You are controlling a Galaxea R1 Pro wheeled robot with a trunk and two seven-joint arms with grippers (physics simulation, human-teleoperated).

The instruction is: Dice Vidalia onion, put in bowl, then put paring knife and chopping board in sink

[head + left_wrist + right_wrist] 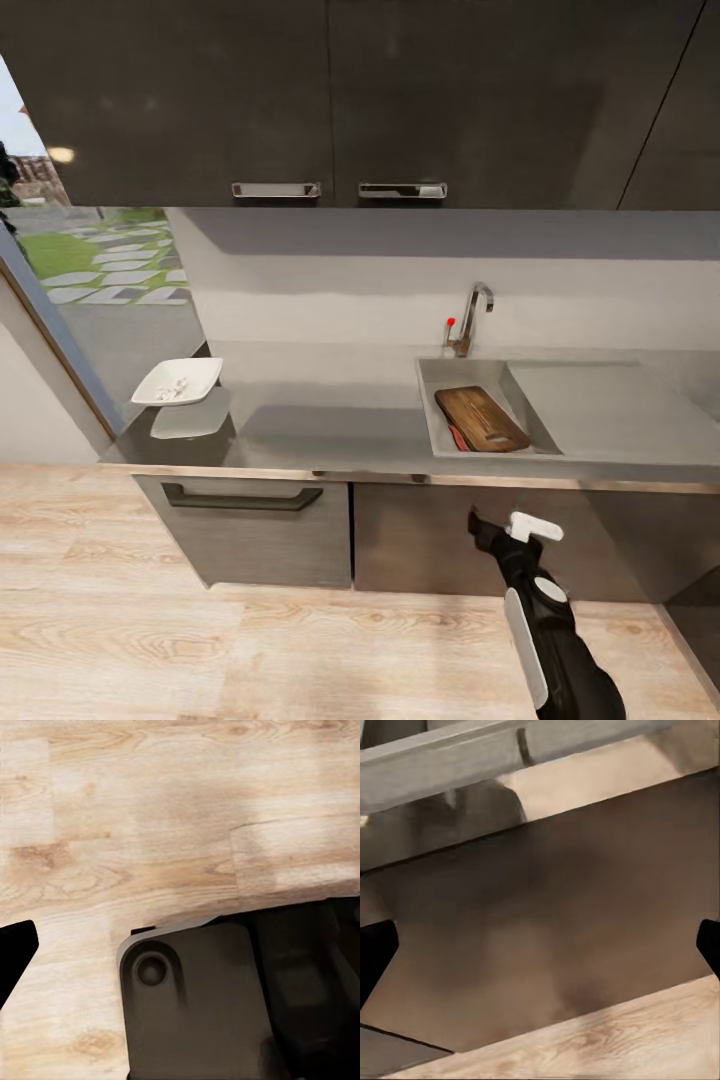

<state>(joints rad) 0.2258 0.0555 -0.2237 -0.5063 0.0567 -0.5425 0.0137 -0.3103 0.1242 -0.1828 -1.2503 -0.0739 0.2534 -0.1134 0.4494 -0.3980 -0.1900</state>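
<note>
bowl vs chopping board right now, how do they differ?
The bowl is white and sits on the countertop at its left end; the chopping board is dark-brown wood and lies tilted in the sink. The bowl holds small pale pieces; the board's top is bare, with a red handle beside its edge. Both look squarish with rounded corners.

Pale wood floor runs under the dark lower cabinets, one with a bar handle. At the left, a window shows grass and stepping stones.
</note>
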